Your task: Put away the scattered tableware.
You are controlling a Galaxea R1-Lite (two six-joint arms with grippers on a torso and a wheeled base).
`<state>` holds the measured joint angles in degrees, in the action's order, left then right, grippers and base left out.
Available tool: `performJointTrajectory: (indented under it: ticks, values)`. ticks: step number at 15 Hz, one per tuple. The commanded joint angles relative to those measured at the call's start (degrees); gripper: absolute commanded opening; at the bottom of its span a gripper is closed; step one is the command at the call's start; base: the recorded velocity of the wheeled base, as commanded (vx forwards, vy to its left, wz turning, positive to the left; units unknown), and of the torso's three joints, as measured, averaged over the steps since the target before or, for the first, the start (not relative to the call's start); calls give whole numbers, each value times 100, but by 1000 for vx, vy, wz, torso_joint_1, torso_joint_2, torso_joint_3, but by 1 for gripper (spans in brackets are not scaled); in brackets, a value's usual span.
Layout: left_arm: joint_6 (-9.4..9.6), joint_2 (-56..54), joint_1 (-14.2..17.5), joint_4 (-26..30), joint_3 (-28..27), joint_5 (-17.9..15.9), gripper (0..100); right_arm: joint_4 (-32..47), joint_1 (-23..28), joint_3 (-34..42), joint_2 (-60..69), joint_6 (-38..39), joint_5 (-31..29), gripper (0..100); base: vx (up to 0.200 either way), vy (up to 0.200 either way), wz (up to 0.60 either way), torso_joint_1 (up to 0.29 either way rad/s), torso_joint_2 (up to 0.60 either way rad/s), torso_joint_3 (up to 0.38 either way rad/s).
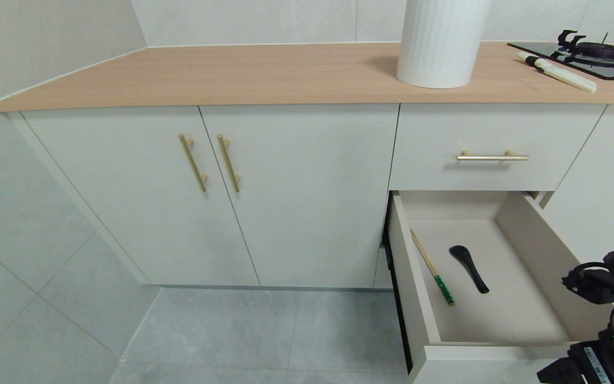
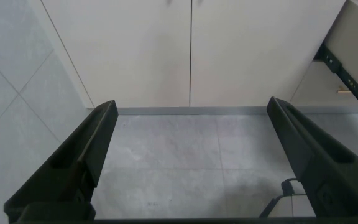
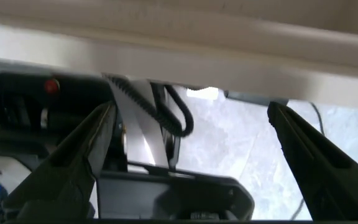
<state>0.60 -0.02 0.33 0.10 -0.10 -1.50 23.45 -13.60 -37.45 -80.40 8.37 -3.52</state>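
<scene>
Chopsticks (image 1: 433, 268) and black spoon (image 1: 469, 268) lie in the open drawer (image 1: 539, 256) at four o'clock, and with left gripper (image 2: 191, 107) and right gripper (image 3: 189, 111) gaping empty, we reckon shutting it comes next.

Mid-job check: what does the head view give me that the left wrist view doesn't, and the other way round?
Head view adds: the inside of the open drawer, with chopsticks and a black spoon lying in it, and the counter above, with a white canister, a knife and the stove.
Left wrist view adds: the left gripper, open and empty, pointed at the cabinet base.
Both: the closed cabinet doors, the grey floor, and the pulled-out drawer, seen from its side in the wrist view.
</scene>
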Motion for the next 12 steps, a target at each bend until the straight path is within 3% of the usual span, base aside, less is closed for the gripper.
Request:
performJointTrajectory:
  ticks: [1,12]
  values:
    - [2,2,2,-1,1,1,100,-87,-11,1,-2,85,-61,100,0,0,0,0,0,0]
    - [2,2,2,-1,1,1,100,-1080,-11,291,-161,358,-430,100,0,0,0,0,0,0]
